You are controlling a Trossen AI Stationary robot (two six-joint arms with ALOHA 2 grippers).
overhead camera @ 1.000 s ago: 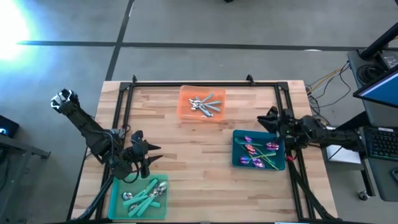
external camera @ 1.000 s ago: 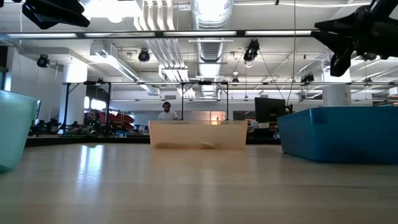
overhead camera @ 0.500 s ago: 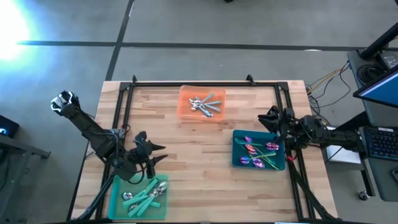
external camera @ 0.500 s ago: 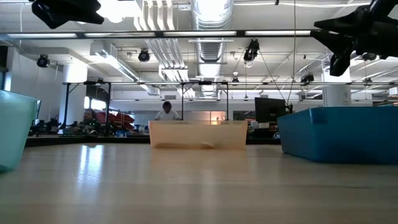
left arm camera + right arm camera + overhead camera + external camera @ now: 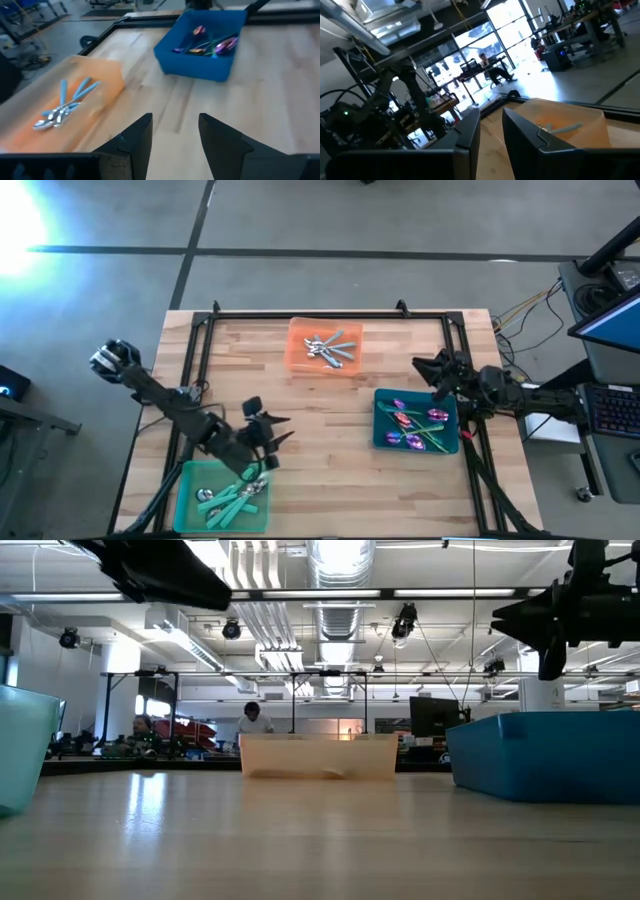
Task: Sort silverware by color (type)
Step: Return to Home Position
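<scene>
Shiny silver spoons (image 5: 328,348) are heaped in the rectangular orange plastic tray (image 5: 300,361). Well apart from it, the left gripper (image 5: 276,434) and right gripper (image 5: 424,367) are seen with fingers spread, empty.

Dark jointed left arm (image 5: 185,418) and right arm (image 5: 510,392), angular black jaws.

Table (image 5: 300,420), far-centre tray (image 5: 298,345) holding spoon pile (image 5: 328,348), right tray (image 5: 385,442) holding utensil cluster (image 5: 415,425), near-left tray (image 5: 190,480) holding utensil heap (image 5: 235,498), left claw (image 5: 278,433) above its far-right corner, right claw (image 5: 425,370) just behind right tray
</scene>
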